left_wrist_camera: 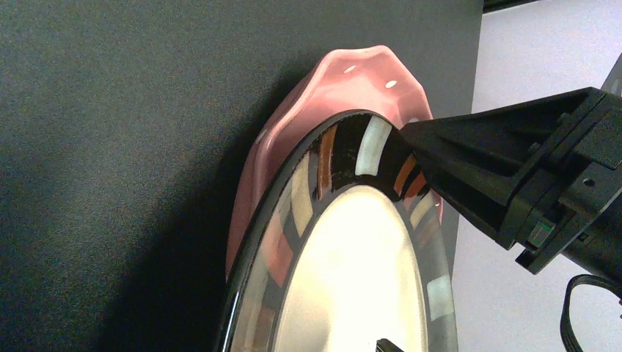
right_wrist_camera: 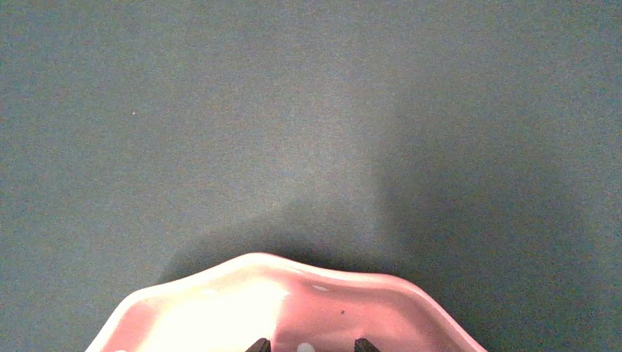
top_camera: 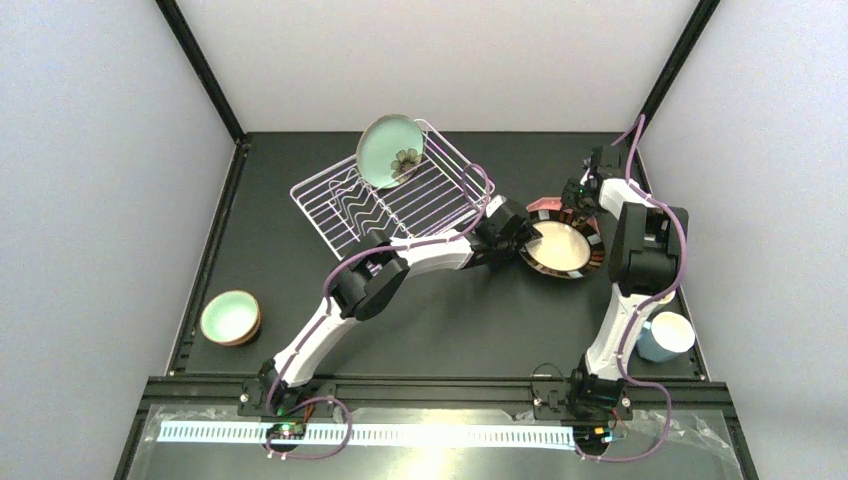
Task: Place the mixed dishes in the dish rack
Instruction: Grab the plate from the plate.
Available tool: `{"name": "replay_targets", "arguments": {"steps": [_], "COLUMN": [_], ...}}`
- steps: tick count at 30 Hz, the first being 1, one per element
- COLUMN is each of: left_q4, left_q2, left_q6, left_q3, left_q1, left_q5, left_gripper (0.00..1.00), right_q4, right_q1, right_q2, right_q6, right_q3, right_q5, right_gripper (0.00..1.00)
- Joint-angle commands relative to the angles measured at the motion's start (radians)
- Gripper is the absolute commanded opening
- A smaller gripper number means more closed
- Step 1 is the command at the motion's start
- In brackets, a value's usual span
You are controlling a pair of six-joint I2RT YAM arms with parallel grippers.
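A plate with a cream centre and a striped rim [top_camera: 560, 250] is held tilted right of the dish rack [top_camera: 345, 215]. My left gripper [top_camera: 518, 240] is shut on its left rim; one fingertip [left_wrist_camera: 385, 345] shows over its face [left_wrist_camera: 359, 271]. A pink plate [top_camera: 543, 207] lies behind and under it, also seen in the left wrist view [left_wrist_camera: 345, 81] and the right wrist view [right_wrist_camera: 293, 308]. My right gripper [top_camera: 573, 207] hovers over the pink plate, open [right_wrist_camera: 310, 345]. A mint-green flowered plate [top_camera: 392, 150] leans in the rack's far corner.
A small mint bowl [top_camera: 231, 317] sits at the near left of the dark table. A light blue mug [top_camera: 665, 336] stands at the near right beside the right arm. White walls and black frame posts close in the back and sides.
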Motion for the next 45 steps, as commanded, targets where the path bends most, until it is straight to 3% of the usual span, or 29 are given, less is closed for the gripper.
{"name": "replay_targets", "arguments": {"steps": [1, 18, 25, 31, 36, 39, 45], "left_q4": [0.071, 0.106, 0.09, 0.124, 0.158, 0.155, 0.151], "left_q2": [0.02, 0.124, 0.113, 0.079, 0.037, 0.016, -0.001], "left_q6": [0.012, 0.035, 0.065, 0.063, 0.058, 0.06, 0.047], "left_q3": [0.054, 0.076, 0.074, 0.026, -0.019, -0.024, -0.023], "left_q1": [-0.002, -0.003, -0.004, -0.003, 0.0, 0.001, 0.002], "left_q5": [-0.016, 0.227, 0.219, 0.209, 0.208, 0.212, 0.254], "left_gripper": [0.98, 0.87, 0.81, 0.66, 0.47, 0.46, 0.27], "right_q4": [-0.149, -0.124, -0.12, -0.123, -0.128, -0.13, -0.131], "right_q1": [0.016, 0.018, 0.018, 0.018, 0.018, 0.018, 0.018], "right_q2": [-0.002, 0.011, 0.009, 0.005, 0.002, 0.0, 0.0], "right_q6": [0.002, -0.008, -0.009, -0.011, -0.014, -0.013, -0.008], "right_q3": [-0.043, -0.074, -0.09, -0.091, -0.089, -0.087, -0.083], "right_q5": [-0.041, -0.05, -0.048, -0.046, -0.04, -0.043, -0.053], "right_gripper": [0.65, 0.65, 0.65, 0.65, 0.65, 0.65, 0.65]}}
